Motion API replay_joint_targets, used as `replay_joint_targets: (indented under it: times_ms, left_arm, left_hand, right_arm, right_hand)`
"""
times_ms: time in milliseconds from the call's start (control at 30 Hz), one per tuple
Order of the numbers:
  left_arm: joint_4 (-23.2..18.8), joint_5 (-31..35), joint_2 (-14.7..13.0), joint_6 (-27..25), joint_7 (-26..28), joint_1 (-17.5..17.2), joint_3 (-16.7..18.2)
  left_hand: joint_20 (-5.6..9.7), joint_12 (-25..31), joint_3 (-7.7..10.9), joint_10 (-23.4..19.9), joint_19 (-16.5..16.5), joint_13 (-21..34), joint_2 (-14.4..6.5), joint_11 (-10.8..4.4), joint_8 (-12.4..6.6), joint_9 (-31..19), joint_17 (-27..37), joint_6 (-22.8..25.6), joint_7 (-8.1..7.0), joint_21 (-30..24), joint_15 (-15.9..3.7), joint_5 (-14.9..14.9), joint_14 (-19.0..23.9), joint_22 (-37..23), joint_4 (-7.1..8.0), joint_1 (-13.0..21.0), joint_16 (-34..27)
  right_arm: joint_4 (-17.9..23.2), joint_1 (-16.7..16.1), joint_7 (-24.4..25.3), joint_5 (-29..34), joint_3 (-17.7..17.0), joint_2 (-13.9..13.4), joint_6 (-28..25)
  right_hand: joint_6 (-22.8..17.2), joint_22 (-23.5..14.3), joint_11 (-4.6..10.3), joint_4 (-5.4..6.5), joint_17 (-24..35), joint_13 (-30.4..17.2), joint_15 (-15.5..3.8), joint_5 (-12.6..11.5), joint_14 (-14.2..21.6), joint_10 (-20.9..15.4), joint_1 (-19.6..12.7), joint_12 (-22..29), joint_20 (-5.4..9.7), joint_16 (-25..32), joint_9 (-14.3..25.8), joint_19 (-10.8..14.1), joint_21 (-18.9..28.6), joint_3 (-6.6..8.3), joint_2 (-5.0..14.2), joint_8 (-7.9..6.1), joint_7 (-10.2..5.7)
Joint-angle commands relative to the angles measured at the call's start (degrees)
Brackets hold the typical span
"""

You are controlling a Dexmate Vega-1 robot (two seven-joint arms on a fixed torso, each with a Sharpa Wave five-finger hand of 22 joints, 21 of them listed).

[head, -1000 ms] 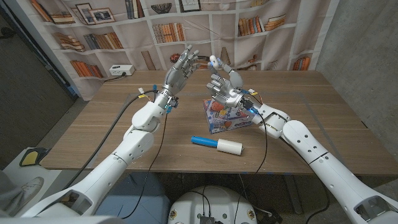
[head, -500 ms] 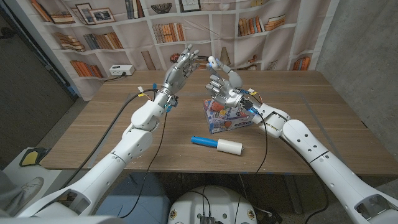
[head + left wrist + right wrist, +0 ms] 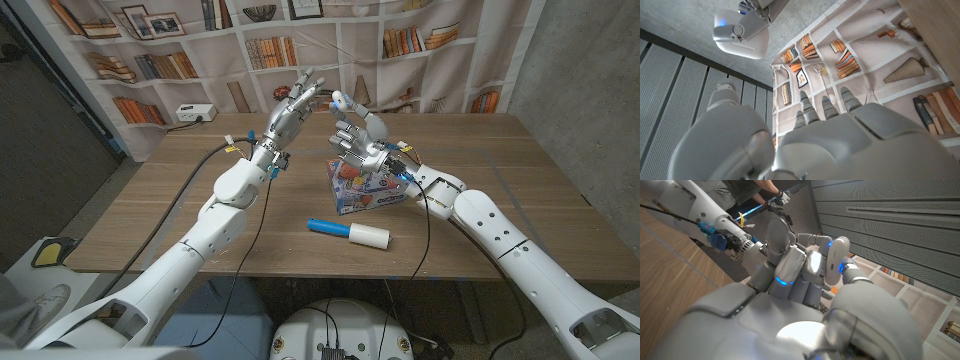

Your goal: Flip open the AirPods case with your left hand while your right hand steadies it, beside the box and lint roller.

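Left hand (image 3: pixel 293 110): hovering raised above the table (image 3: pixel 180 215), fingers spread wide, gripping nothing.
AirPods case (image 3: pixel 343 100): sitting pinched in the right hand's fingertips, just beside the left hand's fingertips.
Right hand (image 3: pixel 360 138): holding the case above the box (image 3: pixel 362 190).
Lint roller (image 3: pixel 349 233): lying below both hands.

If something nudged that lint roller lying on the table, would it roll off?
Probably it would roll: the lint roller lies on its side, and its white roll looks round. The thinner blue handle might make it curve, not run straight. It looks light, so a slight push should move it.
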State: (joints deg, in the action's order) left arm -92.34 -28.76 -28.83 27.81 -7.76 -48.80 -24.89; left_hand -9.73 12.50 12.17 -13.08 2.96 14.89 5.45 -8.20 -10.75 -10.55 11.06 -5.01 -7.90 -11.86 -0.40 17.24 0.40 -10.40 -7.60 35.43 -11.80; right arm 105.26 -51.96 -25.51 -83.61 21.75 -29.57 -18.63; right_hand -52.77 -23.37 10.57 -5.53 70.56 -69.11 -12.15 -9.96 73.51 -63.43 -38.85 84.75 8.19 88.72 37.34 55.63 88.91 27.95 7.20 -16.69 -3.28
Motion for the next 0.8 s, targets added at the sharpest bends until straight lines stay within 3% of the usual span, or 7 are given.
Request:
replay_joint_targets:
  times_ms: [33,633,800]
  left_arm:
    - [-2.4,10.2,-1.1,1.7,7.9,-1.2,0.9]
    - [-6.0,14.2,-3.9,0.0,12.2,-3.5,3.3]
    - [-6.4,14.7,-4.0,-0.6,12.9,-3.7,3.4]
  left_hand:
    - [-0.01,0.2,-0.64,-0.6,0.4,-0.1,0.9,-0.56,-0.39,-0.1,0.3,0.7,-0.48,-0.1,-0.38,0.6,-0.2,-0.2,-0.14,0.2,0.2]
    - [0.14,0.4,-1.16,-1.2,0.4,-0.3,1.2,-0.70,-0.59,-0.1,0.3,1.3,-0.70,0.0,-0.53,1.3,-0.2,-0.2,-0.02,0.4,0.2]
    - [-0.20,0.6,-0.56,-1.5,0.4,-0.5,-0.7,-0.60,-0.64,-0.1,0.4,1.5,-0.47,0.0,-0.31,1.8,-0.2,-0.2,0.38,1.1,0.1]
  right_arm:
    - [-0.4,0.4,0.0,0.1,0.1,0.0,-0.3]
    - [-0.3,0.6,0.5,0.3,0.2,0.1,-0.4]
    - [-0.2,0.7,0.6,0.6,0.4,0.0,-0.5]
  right_hand:
    - [-0.7,-0.1,1.23,-1.86,0.1,-0.2,-0.07,-0.3,0.5,0.3,-2.2,0.2,3.98,0.0,0.2,0.0,0.1,9.11,2.65,0.22,-0.07]
    - [-0.6,-0.2,1.26,-1.96,0.1,0.0,-0.07,-0.3,0.5,0.4,-1.9,-0.1,3.97,0.0,0.5,-0.1,0.1,9.38,2.66,0.42,-0.17]
    - [-0.7,-0.2,1.22,-1.98,0.1,-0.3,-0.07,-0.3,0.5,0.2,-1.9,0.3,3.97,0.0,0.5,-0.2,0.1,9.45,2.65,0.51,-0.15]
